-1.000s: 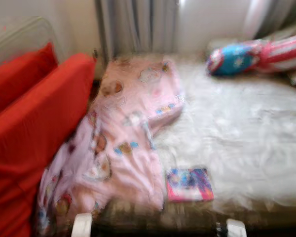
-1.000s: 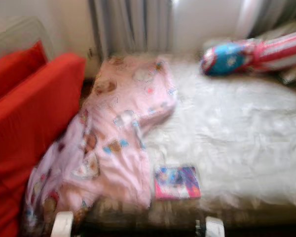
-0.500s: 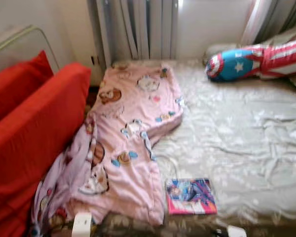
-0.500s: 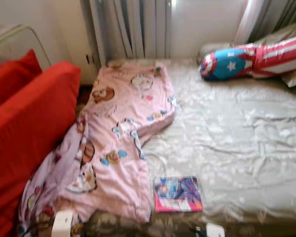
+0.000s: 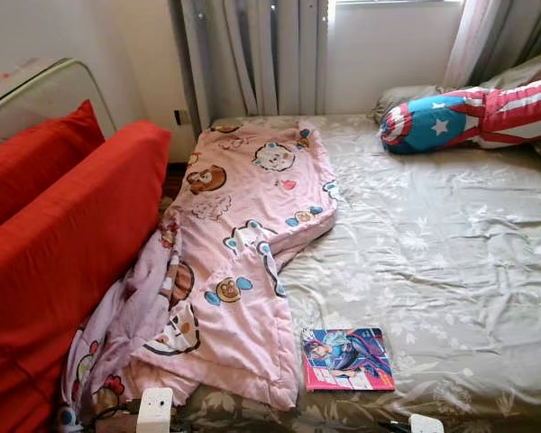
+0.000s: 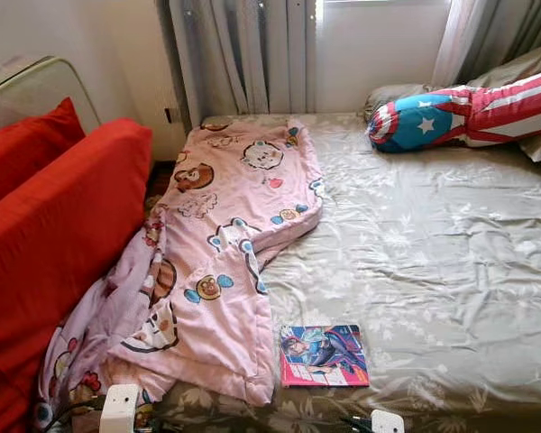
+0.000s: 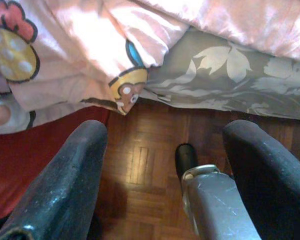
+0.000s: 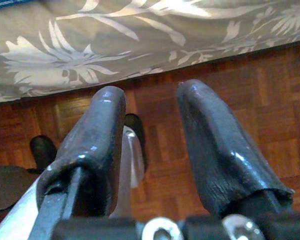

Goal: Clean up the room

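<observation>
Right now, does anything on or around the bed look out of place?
Yes. The pink blanket lies bunched along the bed's left side, its lower end slumping off the edge toward the red cushions. A book lies loose on the sheet near the front edge.

book [image 5: 347, 359] cover lettering too small, no readable text

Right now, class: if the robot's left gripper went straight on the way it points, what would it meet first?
The left gripper, fingers open, points down at the wooden floor just beside the bed's hanging edge. Probably the floor comes first, though the pink blanket hangs close and depth is unclear.
</observation>
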Controlling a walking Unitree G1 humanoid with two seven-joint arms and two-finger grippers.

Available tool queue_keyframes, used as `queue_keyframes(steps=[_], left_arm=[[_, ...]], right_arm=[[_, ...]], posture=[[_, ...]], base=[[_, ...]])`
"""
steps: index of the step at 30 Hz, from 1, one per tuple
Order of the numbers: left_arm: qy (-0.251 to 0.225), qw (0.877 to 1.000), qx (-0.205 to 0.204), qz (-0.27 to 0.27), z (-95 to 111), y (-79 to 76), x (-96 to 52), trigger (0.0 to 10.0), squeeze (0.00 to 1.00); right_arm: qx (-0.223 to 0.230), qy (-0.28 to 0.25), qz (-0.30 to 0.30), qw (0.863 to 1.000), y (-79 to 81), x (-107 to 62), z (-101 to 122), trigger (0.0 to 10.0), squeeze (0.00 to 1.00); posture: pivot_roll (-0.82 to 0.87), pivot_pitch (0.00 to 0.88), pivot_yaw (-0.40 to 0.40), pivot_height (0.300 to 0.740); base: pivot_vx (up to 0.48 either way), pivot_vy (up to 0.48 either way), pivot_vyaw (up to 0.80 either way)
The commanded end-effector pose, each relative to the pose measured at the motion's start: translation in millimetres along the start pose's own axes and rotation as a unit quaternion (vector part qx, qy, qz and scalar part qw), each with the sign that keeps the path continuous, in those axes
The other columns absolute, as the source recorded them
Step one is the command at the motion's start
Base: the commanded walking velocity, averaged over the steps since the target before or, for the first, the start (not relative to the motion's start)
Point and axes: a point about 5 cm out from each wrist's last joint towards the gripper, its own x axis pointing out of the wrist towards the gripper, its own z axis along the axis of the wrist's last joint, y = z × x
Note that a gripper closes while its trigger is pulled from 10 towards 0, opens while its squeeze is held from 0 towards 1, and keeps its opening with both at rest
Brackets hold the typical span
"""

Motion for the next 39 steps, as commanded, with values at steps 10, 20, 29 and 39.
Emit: queue_keyframes(steps=[10,20,29,39], left_arm=[[-0.012,1.000,0.013,-0.003,17.4,0.0,4.0,10.0,0.00],[-0.028,1.000,0.007,0.000,32.1,-0.8,6.6,10.0,0.00],[-0.025,0.999,-0.018,0.016,27.7,1.7,5.8,10.0,0.00],[-0.017,0.999,-0.032,0.027,21.2,11.2,4.4,10.0,0.00]], right_arm=[[-0.001,-0.013,0.003,1.000,4.4,4.2,14.9,10.0,0.00],[0.003,-0.017,0.010,1.000,15.0,7.0,24.0,10.0,0.00],[-0.017,-0.015,0.003,1.000,0.2,7.1,27.5,10.0,0.00],[0.001,-0.012,-0.014,1.000,-15.1,5.2,24.7,10.0,0.00]], posture=[[-0.10,0.000,0.070,0.740],[-0.10,0.000,0.072,0.740],[-0.06,0.000,0.022,0.740],[-0.05,0.000,0.006,0.740]], base=[[0.000,0.000,0.00],[0.000,0.000,0.00],[0.000,0.000,0.00],[0.000,0.000,0.00]])
